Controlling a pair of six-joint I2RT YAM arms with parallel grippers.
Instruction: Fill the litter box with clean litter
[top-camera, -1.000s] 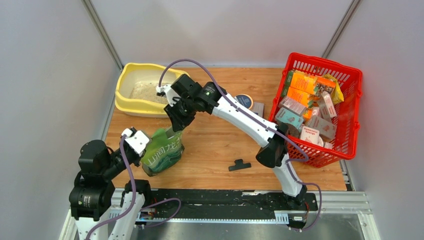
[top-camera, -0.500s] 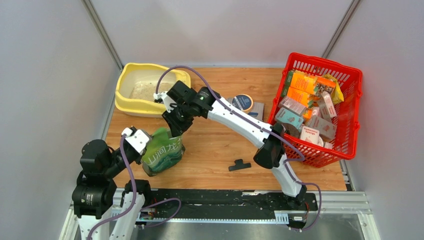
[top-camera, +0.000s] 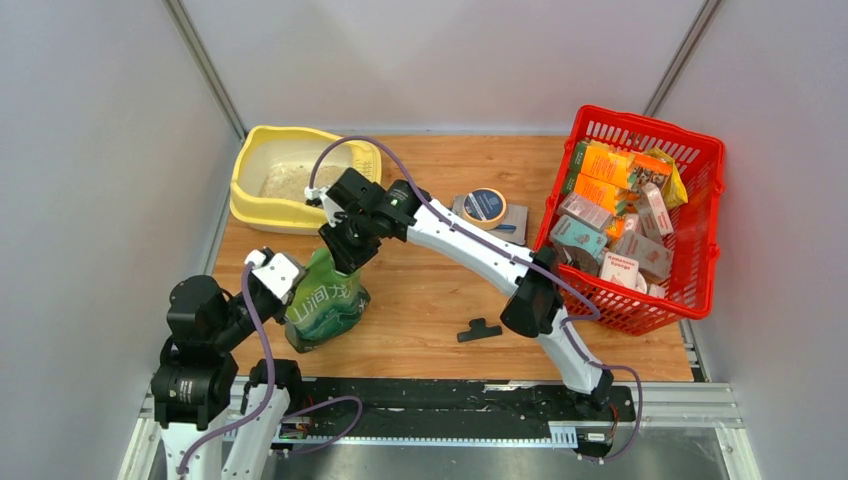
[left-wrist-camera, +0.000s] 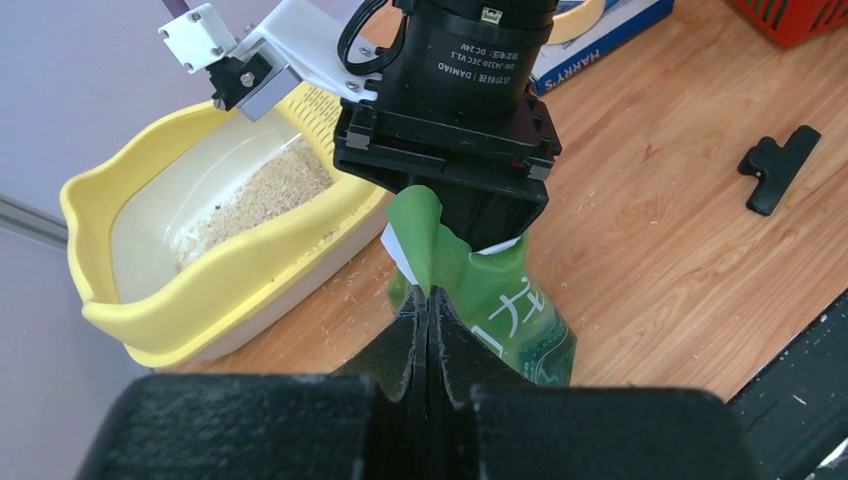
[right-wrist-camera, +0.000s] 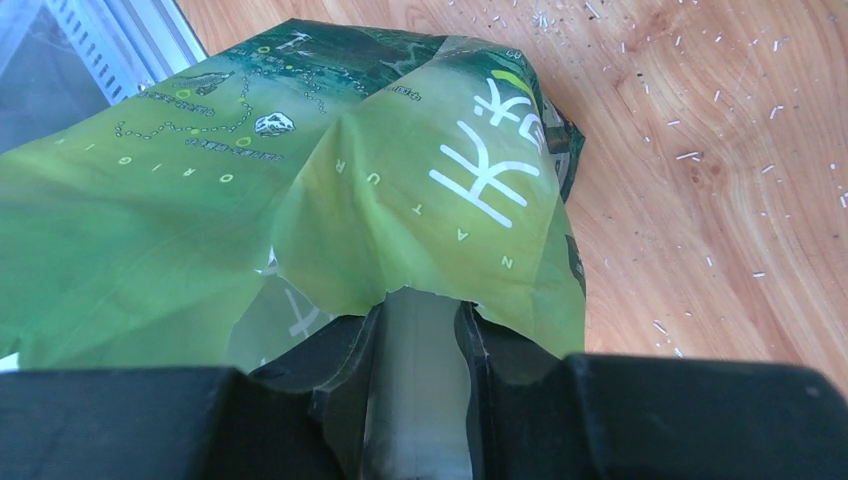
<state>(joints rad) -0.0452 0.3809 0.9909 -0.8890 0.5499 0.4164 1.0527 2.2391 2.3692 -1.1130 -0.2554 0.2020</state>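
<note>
The clean litter pouch (top-camera: 325, 305) stands at 8 o'clock on the tabletop (top-camera: 430, 295), near its edge. The left gripper (left-wrist-camera: 428, 300) is pinched on its corner and the right gripper (right-wrist-camera: 418, 320) is clamped on a greyish tool reaching into its open top. The litter box (top-camera: 243, 205) (granules inside) sits at 10 o'clock, with bare wood toward 3.

Built of white link shells (top-camera: 470, 243) and black joint housings (top-camera: 195, 310), wired with purple cables (top-camera: 262, 345), tipped with black fingers (left-wrist-camera: 398, 352), stamped DAMIAO on the cylindrical wrist motor (left-wrist-camera: 478, 45).

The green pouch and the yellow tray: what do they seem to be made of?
The green pouch looks like thin, flexible plastic film, slightly glossy: it creases and folds softly. The yellow tray seems to be rigid moulded plastic, smooth with a mild sheen: it has a rounded rim and an even colour.
</note>
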